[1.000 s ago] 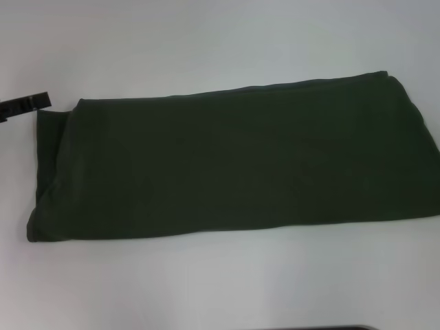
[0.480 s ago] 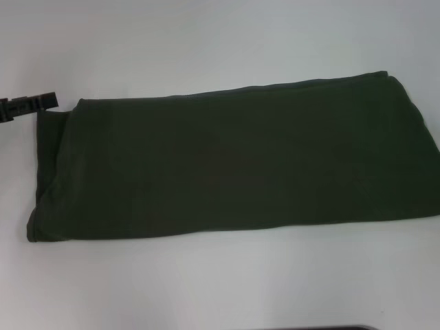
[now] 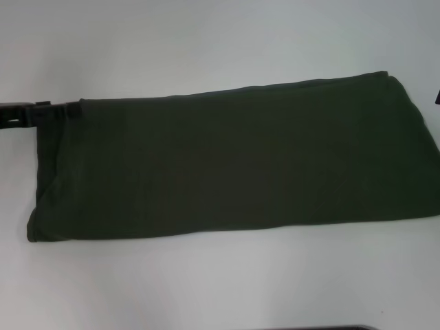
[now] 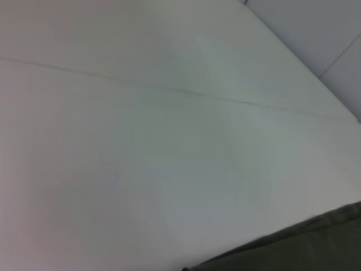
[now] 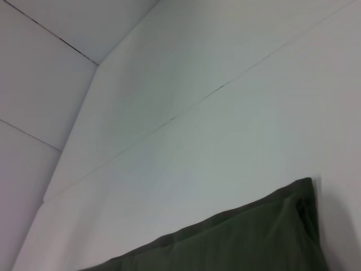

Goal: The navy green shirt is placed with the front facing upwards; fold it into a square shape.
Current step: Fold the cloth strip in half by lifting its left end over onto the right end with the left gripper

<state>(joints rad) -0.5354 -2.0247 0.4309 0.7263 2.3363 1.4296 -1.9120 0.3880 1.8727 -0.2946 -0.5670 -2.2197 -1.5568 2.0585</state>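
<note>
**Reaching for the far left corner of the folded shirt**

Looking down from the head view, you've got the navy green shirt [image 3: 227, 161] lying flat on the white table [image 3: 206, 48], folded into a long band that runs from the left side across to the right edge, its right end angled a little farther away from you. No lettering or collar shows on the upper face. Your left gripper [image 3: 65, 110] comes in low from the left edge, its dark tip right at the shirt's far left corner; whether its fingers are spread or closed, you can't tell from here. At the right edge a dark sliver of your right gripper [image 3: 437, 97] pokes in near the shirt's far right corner, too little to judge.

Over to your left wrist view: mostly bare table, with one shirt edge [image 4: 293, 245] in the corner.

Right wrist view: a folded shirt corner [image 5: 248, 234] lies on the table, a thin seam line [image 5: 225, 84] crossing the surface beyond it.
</note>
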